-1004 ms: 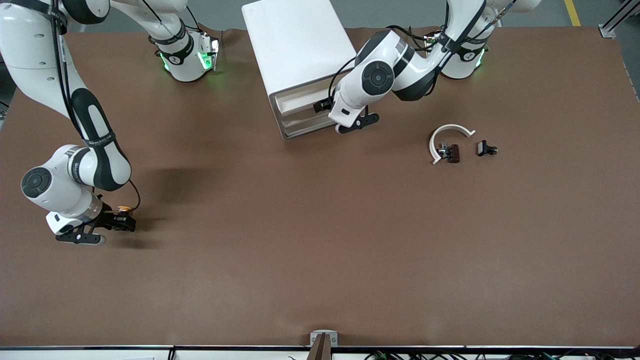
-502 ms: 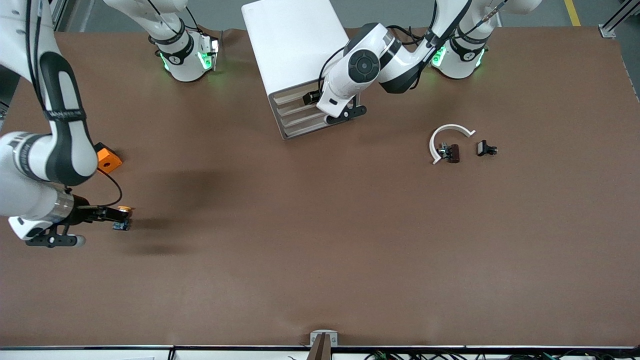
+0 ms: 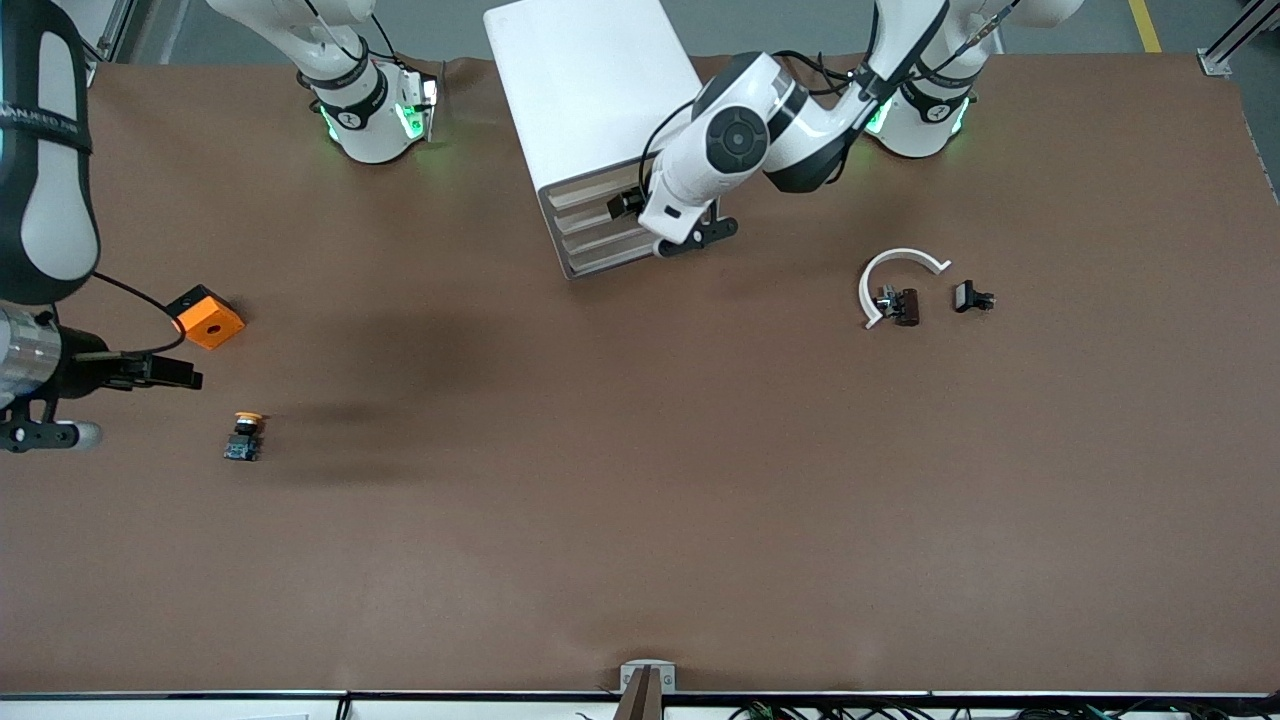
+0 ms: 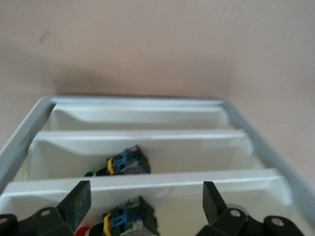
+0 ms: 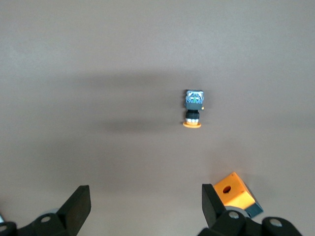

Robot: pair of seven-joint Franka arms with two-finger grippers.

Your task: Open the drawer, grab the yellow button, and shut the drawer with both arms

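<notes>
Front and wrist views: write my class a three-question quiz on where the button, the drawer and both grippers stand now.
1. True or false: the right gripper holds the button.
2. Is the button nearer the front camera than the orange block, or farther?
3. What is the left gripper at: A cabinet front, B white ring?

Key: 1 false, its fingers are open and the button lies on the table. 2 nearer. 3 A; the drawer is open.

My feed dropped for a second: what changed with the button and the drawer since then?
The right gripper let go of the button, left it on the table and lifted away, open. The left gripper is still at the drawer, which is still open. The orange block, white ring and dark parts stayed put.
</notes>
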